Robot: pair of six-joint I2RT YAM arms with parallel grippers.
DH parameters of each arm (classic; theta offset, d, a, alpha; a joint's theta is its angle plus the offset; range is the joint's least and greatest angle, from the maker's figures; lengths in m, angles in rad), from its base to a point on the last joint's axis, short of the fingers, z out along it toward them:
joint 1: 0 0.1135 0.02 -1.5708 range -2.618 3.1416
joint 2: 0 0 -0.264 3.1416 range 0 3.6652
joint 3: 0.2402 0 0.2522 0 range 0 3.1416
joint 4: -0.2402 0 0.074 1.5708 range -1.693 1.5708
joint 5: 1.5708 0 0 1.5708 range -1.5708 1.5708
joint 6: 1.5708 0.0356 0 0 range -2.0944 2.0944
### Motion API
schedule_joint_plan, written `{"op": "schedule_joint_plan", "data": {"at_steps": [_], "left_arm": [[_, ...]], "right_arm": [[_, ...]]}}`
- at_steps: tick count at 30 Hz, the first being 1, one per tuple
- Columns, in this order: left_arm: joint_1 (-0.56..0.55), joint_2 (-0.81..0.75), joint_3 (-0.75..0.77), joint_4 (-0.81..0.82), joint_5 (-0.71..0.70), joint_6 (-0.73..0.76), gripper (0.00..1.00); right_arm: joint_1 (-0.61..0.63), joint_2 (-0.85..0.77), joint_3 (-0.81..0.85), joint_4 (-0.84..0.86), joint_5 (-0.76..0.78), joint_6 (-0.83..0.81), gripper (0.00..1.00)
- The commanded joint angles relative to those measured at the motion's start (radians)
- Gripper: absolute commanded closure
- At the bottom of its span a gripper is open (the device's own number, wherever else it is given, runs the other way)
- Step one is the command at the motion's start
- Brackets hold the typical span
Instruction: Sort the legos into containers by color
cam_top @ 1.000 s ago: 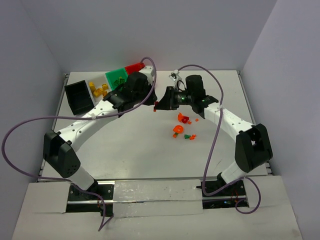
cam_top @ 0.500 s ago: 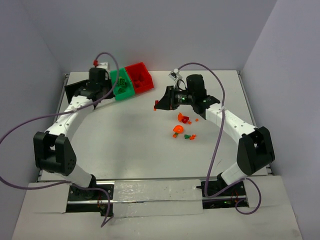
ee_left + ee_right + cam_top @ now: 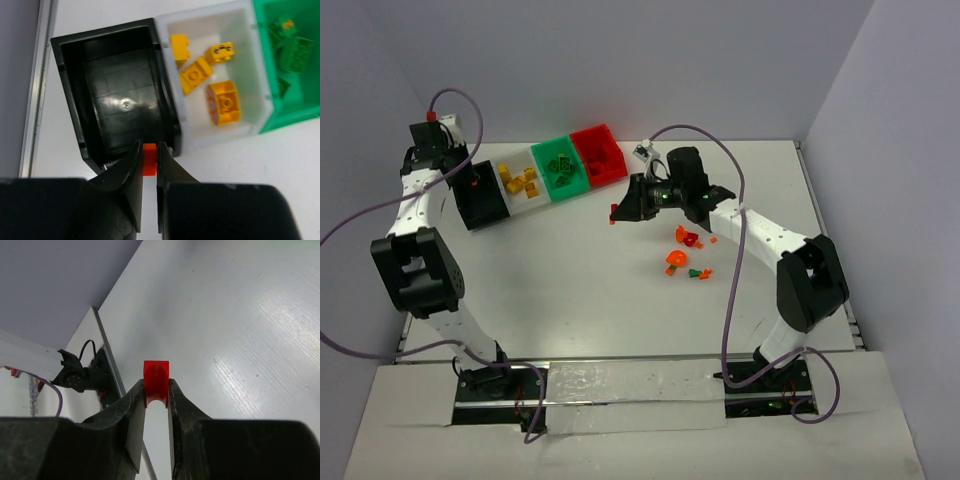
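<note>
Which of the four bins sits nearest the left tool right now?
The black bin, leftmost in the row, beside the white bin; the left tool, shut on an orange-red piece, hangs at its edge.

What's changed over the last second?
The left gripper swung left from mid-table to over the black plastic bin, pinching a small orange-red brick. The right gripper edged left, still holding its red curved piece. The other bins and loose bricks stayed put.
</note>
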Motion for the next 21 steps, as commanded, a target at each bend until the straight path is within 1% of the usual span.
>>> {"op": "schedule_joint_plan", "data": {"at_steps": [1, 4, 7, 10, 12, 14, 15, 16, 17, 18, 19, 20, 21], "left_arm": [[0.033, 0.107, 0.084, -0.027, 0.073, 0.034, 0.99], [0.038, 0.157, 0.11, -0.017, 0.066, 0.034, 0.92], [0.04, 0.195, 0.131, 0.001, 0.052, 0.034, 0.66], [0.04, 0.233, 0.172, -0.011, 0.043, 0.065, 0.48], [0.039, 0.245, 0.191, -0.018, 0.046, 0.071, 0.44], [0.039, 0.238, 0.214, -0.034, 0.093, 0.08, 0.37], [0.041, 0.23, 0.216, -0.037, 0.116, 0.087, 0.32], [0.041, 0.218, 0.213, -0.037, 0.138, 0.088, 0.3], [0.045, 0.2, 0.206, -0.046, 0.2, 0.1, 0.31], [0.051, 0.176, 0.196, -0.061, 0.301, 0.117, 0.31], [0.063, 0.137, 0.171, -0.092, 0.518, 0.131, 0.33], [0.062, 0.096, 0.125, -0.114, 0.703, 0.153, 0.33], [0.055, 0.063, 0.085, -0.125, 0.844, 0.17, 0.34]], "right_arm": [[0.01, 0.002, 0.059, 0.034, -0.019, -0.003, 1.0], [0.012, 0.013, 0.066, 0.033, -0.027, 0.002, 1.0], [0.013, 0.023, 0.08, 0.033, -0.03, 0.005, 1.0], [0.013, 0.027, 0.089, 0.033, -0.032, 0.008, 1.0], [0.014, 0.03, 0.092, 0.033, -0.032, 0.01, 1.0], [0.013, 0.036, 0.1, 0.033, -0.033, 0.019, 1.0], [0.013, 0.037, 0.101, 0.039, -0.034, 0.023, 1.0], [0.013, 0.039, 0.102, 0.057, -0.035, 0.028, 1.0], [0.014, 0.042, 0.102, 0.07, -0.039, 0.037, 1.0], [0.015, 0.044, 0.1, 0.082, -0.045, 0.049, 1.0], [0.014, 0.048, 0.096, 0.103, -0.05, 0.07, 1.0], [0.015, 0.05, 0.091, 0.129, -0.061, 0.093, 1.0], [0.015, 0.053, 0.086, 0.153, -0.073, 0.116, 1.0]]}}
